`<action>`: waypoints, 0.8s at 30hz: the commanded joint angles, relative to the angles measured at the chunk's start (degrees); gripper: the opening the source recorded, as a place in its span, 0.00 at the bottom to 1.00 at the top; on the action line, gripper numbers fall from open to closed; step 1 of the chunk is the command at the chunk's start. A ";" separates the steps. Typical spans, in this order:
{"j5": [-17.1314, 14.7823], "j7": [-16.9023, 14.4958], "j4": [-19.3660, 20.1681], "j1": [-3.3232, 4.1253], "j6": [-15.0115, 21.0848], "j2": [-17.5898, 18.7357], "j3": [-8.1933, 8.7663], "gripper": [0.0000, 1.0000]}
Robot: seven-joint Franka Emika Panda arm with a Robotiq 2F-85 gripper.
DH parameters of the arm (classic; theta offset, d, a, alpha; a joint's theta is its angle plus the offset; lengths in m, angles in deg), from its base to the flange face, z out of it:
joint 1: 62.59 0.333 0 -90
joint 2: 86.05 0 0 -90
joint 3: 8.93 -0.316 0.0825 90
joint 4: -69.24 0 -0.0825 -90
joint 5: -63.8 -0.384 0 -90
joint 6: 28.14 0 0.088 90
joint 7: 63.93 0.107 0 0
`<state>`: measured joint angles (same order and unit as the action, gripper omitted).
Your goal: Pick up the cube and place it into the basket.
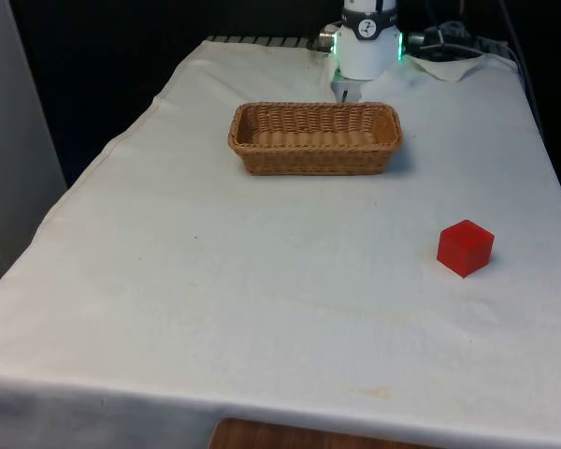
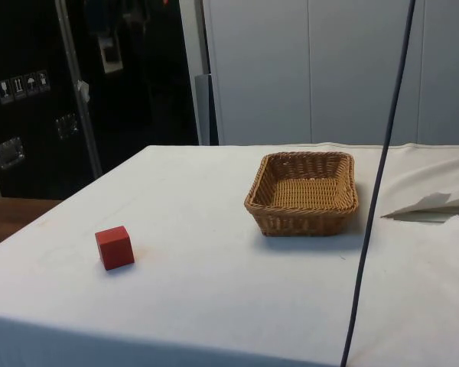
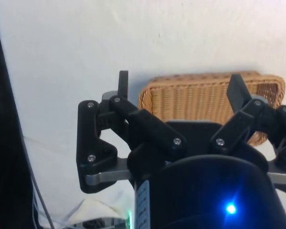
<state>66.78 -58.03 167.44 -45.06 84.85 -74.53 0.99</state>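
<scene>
Pincer: the pincer (image 3: 180, 86) hangs released, its two black fingers (image 3: 123, 82) spread wide with nothing between them, up in the air above the tabletop (image 1: 262, 281).

Basket: the woven wicker basket (image 3: 205, 98) lies below the pincer and a little beyond its fingertips in the wrist view, its long side spanning the gap between the fingers. In the front view the basket (image 1: 315, 137) stands on the white cloth just before the robot's white base (image 1: 366, 42); in the side view the basket (image 2: 304, 193) sits upright, with only its own weave showing inside.

Cube: the red cube (image 1: 465, 247) rests on the cloth well apart from the basket and far from the pincer, towards the front view's right. In the side view the cube (image 2: 114, 247) stands flat on one face near the tabletop's near corner, touching nothing else.

Writing: small white pictogram stickers (image 2: 21, 86) sit on the dark cabinet (image 2: 30, 92) in the side view; I cannot tell what they say. The cube and basket carry no legible marks.

Cable: a dark cable (image 2: 379, 191) hangs across the side view, just right of the basket.
</scene>
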 commanded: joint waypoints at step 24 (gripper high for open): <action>-0.06 0.63 -1.72 0.06 6.25 5.21 -2.92 1.00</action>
<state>66.73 -57.40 165.72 -45.00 91.09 -69.32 -1.94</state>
